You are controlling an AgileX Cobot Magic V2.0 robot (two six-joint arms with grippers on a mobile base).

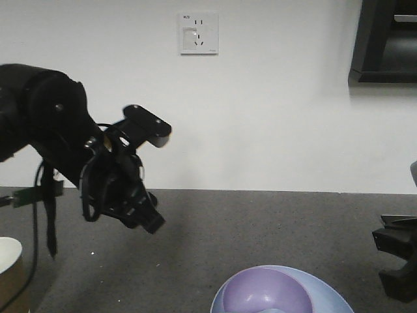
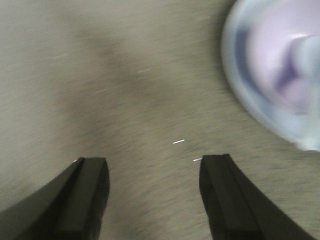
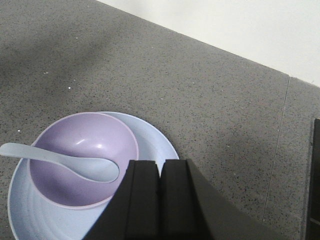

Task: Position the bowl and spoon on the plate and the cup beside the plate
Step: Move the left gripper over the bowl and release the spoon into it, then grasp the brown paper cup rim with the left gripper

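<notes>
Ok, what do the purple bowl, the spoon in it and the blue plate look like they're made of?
Bowl: probably plastic or melamine, glossy, with a small bright highlight on its inner wall. Spoon: likely the same kind of plastic, smooth with a soft sheen. Plate: smooth, duller than the bowl; plastic or glazed ceramic, cannot tell which.

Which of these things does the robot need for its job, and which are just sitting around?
For the job:
bowl, standing on the plate
spoon, lying in the bowl
plate
cup, off at the left edge of the front view

Just sitting around:
wall socket
dark box on the wall, top right
</notes>
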